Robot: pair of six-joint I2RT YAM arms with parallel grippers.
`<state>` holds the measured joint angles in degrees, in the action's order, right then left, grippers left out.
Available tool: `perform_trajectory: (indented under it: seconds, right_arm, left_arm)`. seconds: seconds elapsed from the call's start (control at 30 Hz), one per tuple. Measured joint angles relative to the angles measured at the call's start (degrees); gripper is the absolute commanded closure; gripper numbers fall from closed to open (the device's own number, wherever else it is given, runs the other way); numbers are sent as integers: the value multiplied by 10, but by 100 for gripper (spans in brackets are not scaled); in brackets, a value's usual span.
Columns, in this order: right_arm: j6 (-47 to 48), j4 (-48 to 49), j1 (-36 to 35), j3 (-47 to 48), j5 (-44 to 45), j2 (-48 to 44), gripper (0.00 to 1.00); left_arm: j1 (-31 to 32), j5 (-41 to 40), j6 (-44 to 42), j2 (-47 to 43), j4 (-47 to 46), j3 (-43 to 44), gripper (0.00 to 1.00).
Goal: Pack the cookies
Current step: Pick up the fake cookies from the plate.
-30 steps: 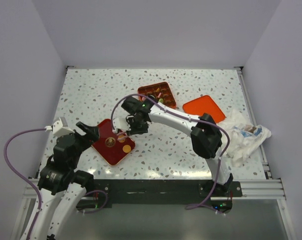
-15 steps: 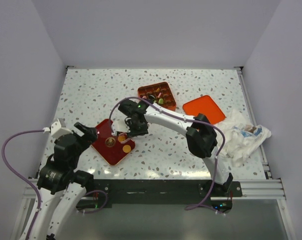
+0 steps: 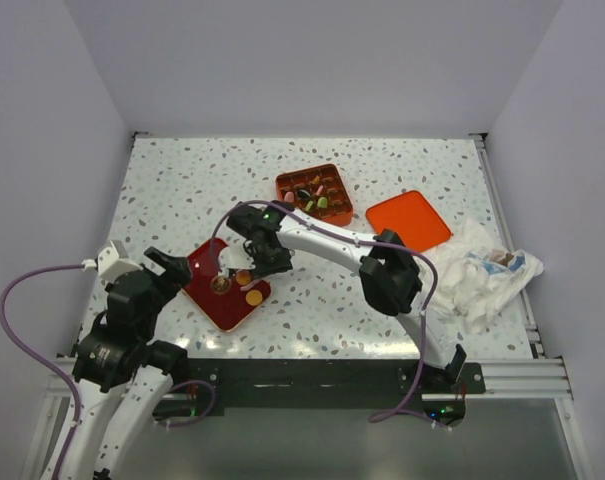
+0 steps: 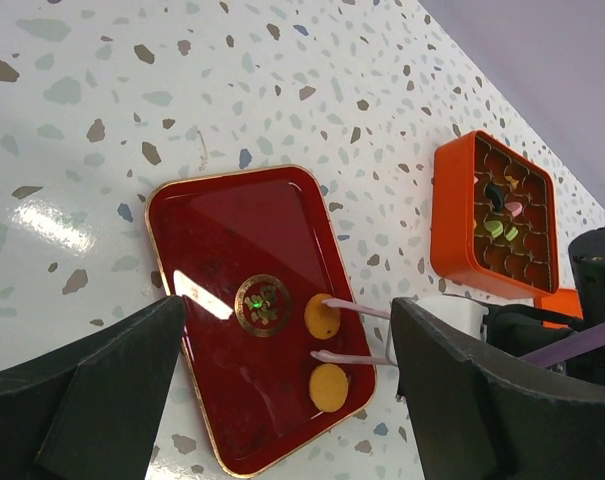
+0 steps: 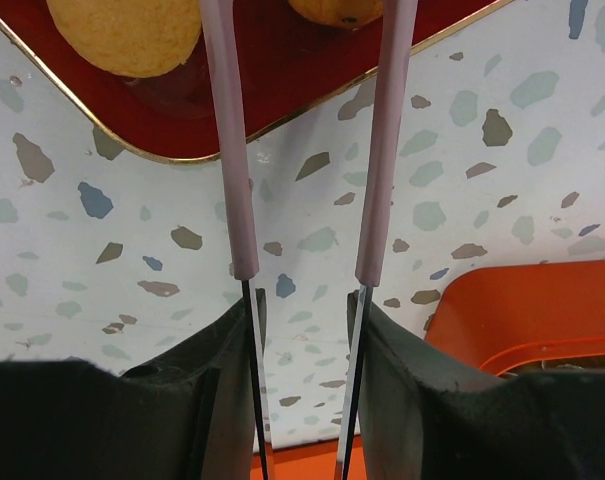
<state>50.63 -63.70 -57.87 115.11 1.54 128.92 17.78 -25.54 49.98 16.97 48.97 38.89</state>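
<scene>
Now two round orange cookies (image 4: 329,388) dot the glossy red tray (image 4: 222,235).

A table (image 3: 182,190) with a white terrazzo top, flecked grey, blue and brown, lies under the right gripper (image 3: 245,272) and spreads out on all sides of it. Plain pale lilac walls close it in: the back wall (image 3: 302,60) well beyond the gripper, the left wall (image 3: 42,150) and right wall (image 3: 572,130) to either side. A metal rail (image 3: 512,375) runs along the table's near edge, behind the gripper; a side rail (image 3: 502,210) follows its right edge. The light is soft and even, with a small glare patch (image 4: 42,215) on the top in the left wrist view.
</scene>
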Motion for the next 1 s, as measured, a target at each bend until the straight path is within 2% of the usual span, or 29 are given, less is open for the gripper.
perform_trajectory:
  seconds: [1.0]
  right_arm:
    - [9,-58,-12,85,36,50,59]
  left_arm:
    - [0,-18,0,-11,5,10,11]
